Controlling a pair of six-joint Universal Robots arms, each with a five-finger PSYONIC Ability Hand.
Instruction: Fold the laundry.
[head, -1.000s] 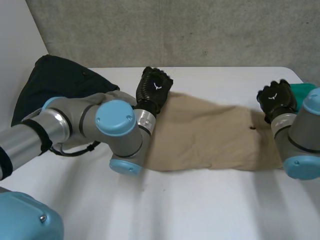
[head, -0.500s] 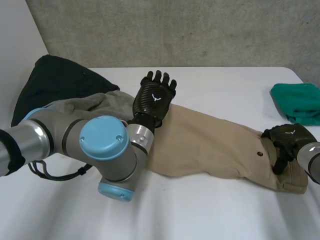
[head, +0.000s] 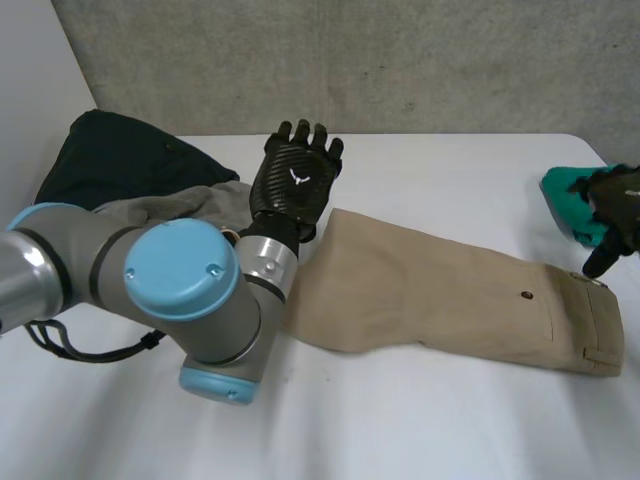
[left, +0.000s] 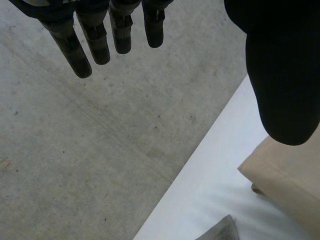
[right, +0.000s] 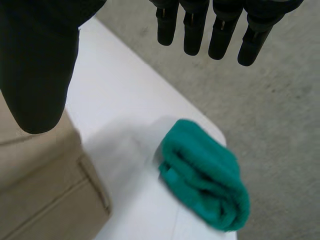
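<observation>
Left hand (head: 295, 180) hung raised over the middle of the counter (head: 450, 165), its fingers (left: 95, 35) straight and spread, clasping nothing. Its palm faced away from the head camera, above the leg end of the khaki trousers (head: 450, 295). These lay flat on the counter, running from the centre out toward 4 o'clock, with the waistband at the far 4 o'clock end. At 3 o'clock the right hand (head: 615, 215) hovered over the counter's edge, fingers (right: 220, 30) likewise straight and apart with nothing between them and the thumb. It sat between the waistband and a folded green cloth (head: 562, 200), which rested just beside the trousers but apart from them. At 10 o'clock a dark garment (head: 110, 160) was heaped, with a crumpled grey garment (head: 170, 205) against its 4 o'clock side, beside the left arm (head: 180, 290).
</observation>
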